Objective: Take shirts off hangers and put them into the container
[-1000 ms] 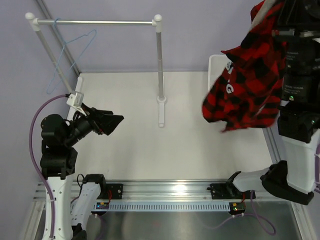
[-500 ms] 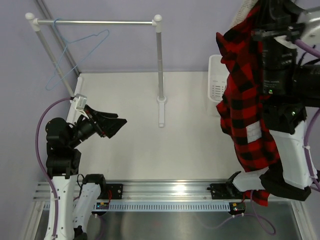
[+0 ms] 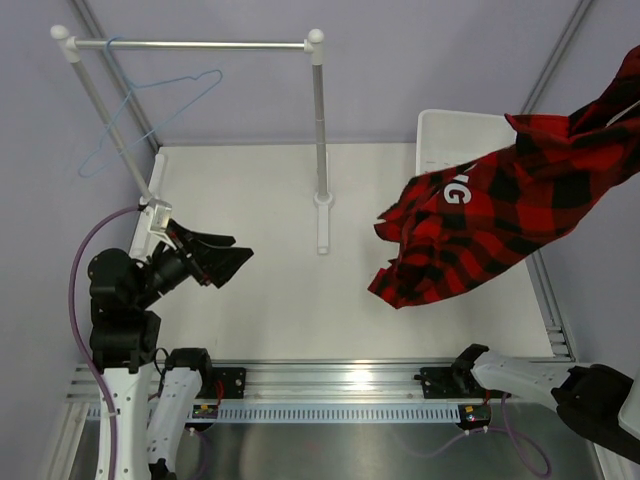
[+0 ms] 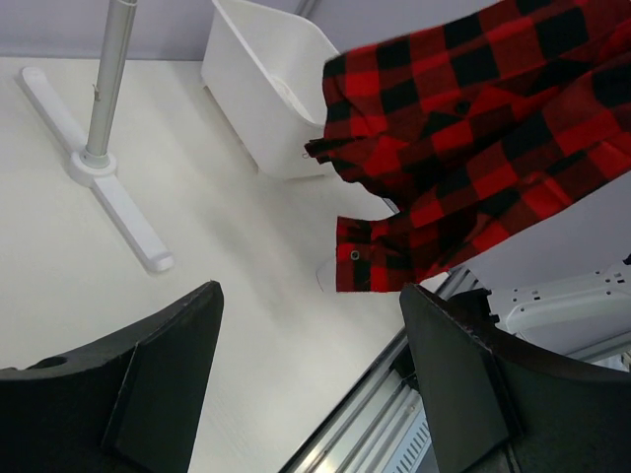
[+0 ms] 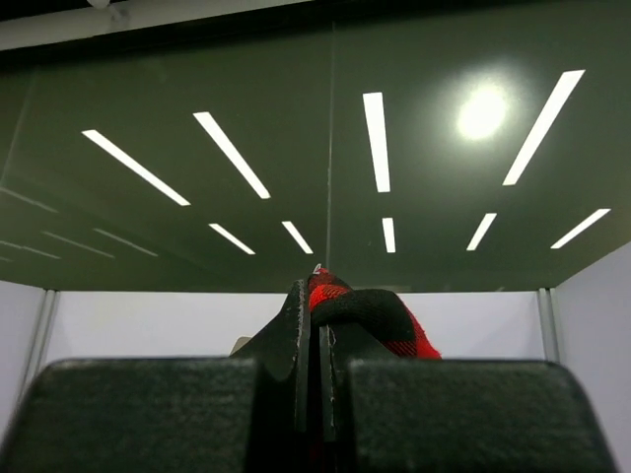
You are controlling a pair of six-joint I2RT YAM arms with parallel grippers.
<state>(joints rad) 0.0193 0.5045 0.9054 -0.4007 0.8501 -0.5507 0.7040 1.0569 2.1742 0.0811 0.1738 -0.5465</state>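
Hanging by its hook from the left end of the clothes rack rail, at about 11 o'clock in the overhead view, the light-blue wire hanger is tilted and bare. Below it, at 8 o'clock, the left arm reaches over the bench with its jaws spread wide and nothing between them. Its wrist camera looks out between the two black fingers.

At 1 o'clock the white container stands at the bench's far right corner. The red-and-black check shirt is off the hanger and in the air. It stretches from the frame's edge at 2 o'clock down to a bunched end at 3 o'clock over the bench, covering the container's near part. A white label shows on it.

The right jaws, seen only from their own wrist camera, are pressed together, pinching a fold of the shirt's cloth.
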